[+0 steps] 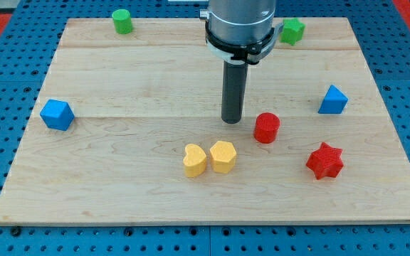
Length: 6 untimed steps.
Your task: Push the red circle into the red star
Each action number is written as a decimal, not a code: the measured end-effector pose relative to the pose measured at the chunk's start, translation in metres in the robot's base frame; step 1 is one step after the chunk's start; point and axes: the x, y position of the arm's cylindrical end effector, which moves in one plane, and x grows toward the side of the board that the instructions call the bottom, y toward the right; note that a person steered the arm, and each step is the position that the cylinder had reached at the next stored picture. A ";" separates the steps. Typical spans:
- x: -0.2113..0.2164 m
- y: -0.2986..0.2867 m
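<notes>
The red circle (267, 127), a short red cylinder, stands right of the board's middle. The red star (324, 161) lies below and to the right of it, a clear gap apart. My tip (232, 119) is on the board just left of the red circle and slightly above it, a small gap away, not touching it.
A yellow heart (194, 160) and a yellow hexagon (223, 156) sit side by side below my tip. A blue triangle (332, 99) is at the right, a blue cube (56, 114) at the left edge. A green cylinder (122, 21) and a green block (292, 30) are at the top.
</notes>
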 end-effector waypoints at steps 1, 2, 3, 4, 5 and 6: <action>0.001 0.000; 0.003 0.002; 0.005 0.041; 0.016 0.072; 0.033 0.099; 0.033 0.104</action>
